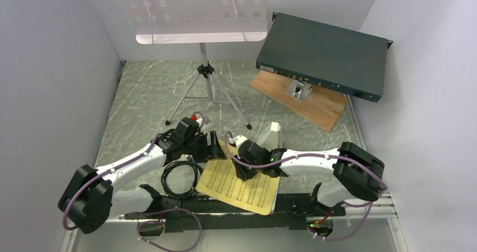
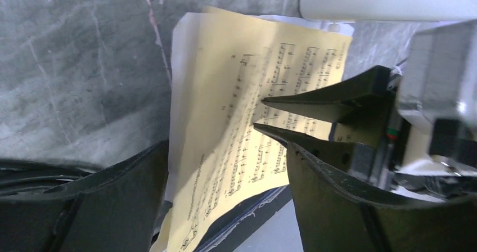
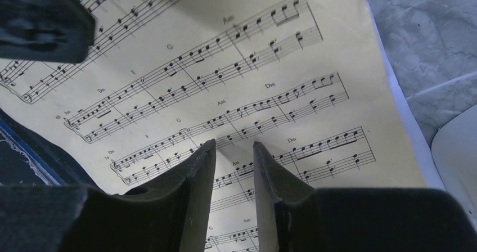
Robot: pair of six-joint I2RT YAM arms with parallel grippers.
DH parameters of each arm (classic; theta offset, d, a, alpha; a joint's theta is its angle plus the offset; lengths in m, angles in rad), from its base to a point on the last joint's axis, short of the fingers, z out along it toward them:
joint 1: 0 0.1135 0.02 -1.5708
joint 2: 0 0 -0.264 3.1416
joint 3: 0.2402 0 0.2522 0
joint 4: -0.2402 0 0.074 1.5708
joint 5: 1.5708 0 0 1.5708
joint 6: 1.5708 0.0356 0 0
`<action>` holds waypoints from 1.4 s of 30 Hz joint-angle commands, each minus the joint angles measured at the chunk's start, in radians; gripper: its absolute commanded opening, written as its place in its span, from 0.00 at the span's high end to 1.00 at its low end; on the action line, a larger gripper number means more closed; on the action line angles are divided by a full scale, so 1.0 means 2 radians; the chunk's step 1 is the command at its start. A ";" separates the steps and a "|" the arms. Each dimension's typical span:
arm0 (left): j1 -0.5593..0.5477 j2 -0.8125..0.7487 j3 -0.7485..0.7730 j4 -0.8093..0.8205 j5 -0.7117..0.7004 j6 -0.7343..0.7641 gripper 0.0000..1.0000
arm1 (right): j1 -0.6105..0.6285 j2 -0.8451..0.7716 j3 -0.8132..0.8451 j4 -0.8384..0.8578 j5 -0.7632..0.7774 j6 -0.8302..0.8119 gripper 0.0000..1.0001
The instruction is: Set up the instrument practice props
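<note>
The yellow sheet-music page (image 1: 239, 185) lies on white pages at the near middle of the table. My right gripper (image 1: 243, 171) stands on it, jaws a narrow gap apart, tips (image 3: 209, 148) touching the paper (image 3: 225, 72), which creases up slightly between them. My left gripper (image 1: 216, 145) is wide open at the page's far left edge; the page (image 2: 225, 122) runs between its fingers (image 2: 121, 201). The white pyramid metronome (image 1: 271, 135) stands just beyond the right gripper. The grey perforated music stand (image 1: 197, 10) on its silver tripod (image 1: 206, 89) stands empty at the back.
A coiled black cable (image 1: 179, 179) lies left of the pages, under the left arm. A dark-green flat metal box (image 1: 326, 55) leans on a wooden board (image 1: 318, 104) at the back right. Grey walls close in left, right and back.
</note>
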State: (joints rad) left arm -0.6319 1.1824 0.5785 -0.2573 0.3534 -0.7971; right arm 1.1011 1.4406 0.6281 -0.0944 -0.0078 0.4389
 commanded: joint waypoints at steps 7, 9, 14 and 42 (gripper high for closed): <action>-0.002 -0.009 0.000 0.048 0.056 -0.042 0.31 | 0.002 0.013 -0.007 0.000 -0.005 0.008 0.68; -0.002 -0.015 0.001 0.041 0.051 -0.042 0.34 | 0.002 0.011 -0.008 -0.002 -0.003 0.008 0.69; -0.002 -0.057 0.012 -0.019 0.013 -0.033 0.33 | 0.002 0.008 -0.007 -0.005 -0.001 0.008 0.69; -0.011 -0.152 0.003 -0.075 0.019 -0.035 0.29 | 0.002 0.040 0.010 0.000 -0.020 0.004 0.71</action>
State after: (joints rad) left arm -0.6498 0.9039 0.5549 -0.3649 0.3943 -0.9009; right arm 1.1011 1.4822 0.6487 -0.0528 -0.0296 0.4389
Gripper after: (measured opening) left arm 0.710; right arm 0.291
